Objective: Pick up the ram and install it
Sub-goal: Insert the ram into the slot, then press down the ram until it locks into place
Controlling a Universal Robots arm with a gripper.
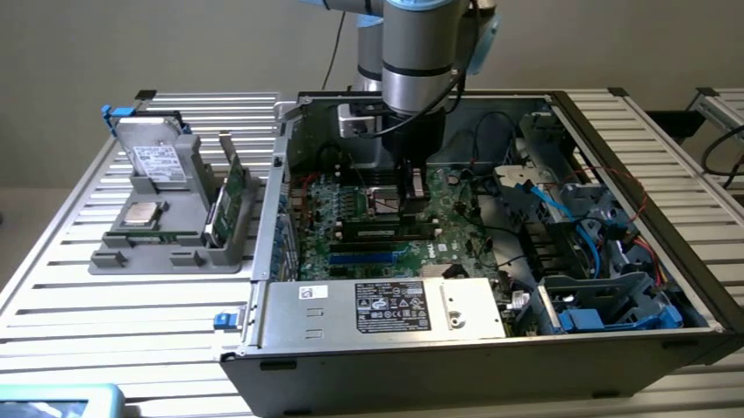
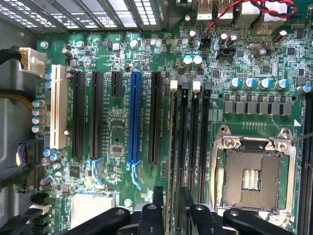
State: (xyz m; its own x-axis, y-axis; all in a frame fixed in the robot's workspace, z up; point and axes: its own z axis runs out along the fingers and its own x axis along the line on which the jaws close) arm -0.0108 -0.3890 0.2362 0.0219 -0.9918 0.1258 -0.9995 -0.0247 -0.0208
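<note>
The ram [image 1: 384, 232] is a slim green strip standing on edge in a black memory slot of the motherboard, inside the open computer case [image 1: 267, 348]. My gripper [image 1: 410, 209] comes straight down onto it from above. In the wrist view the ram [image 2: 173, 147] is a thin pale line along the memory slot nearest the black expansion slots. My gripper [image 2: 171, 200] straddles it, with its black fingers [image 2: 158, 200] close on either side. The slot's white latch [image 2: 173, 85] sits at the far end.
Three more black memory slots [image 2: 195, 142] lie beside an empty CPU socket [image 2: 252, 169]. A blue expansion slot [image 2: 134, 117] is nearby. The power supply [image 1: 384, 305] and blue drive cage [image 1: 605, 305] crowd the case. A grey parts holder [image 1: 174, 257] holds a taller green card [image 1: 236, 187].
</note>
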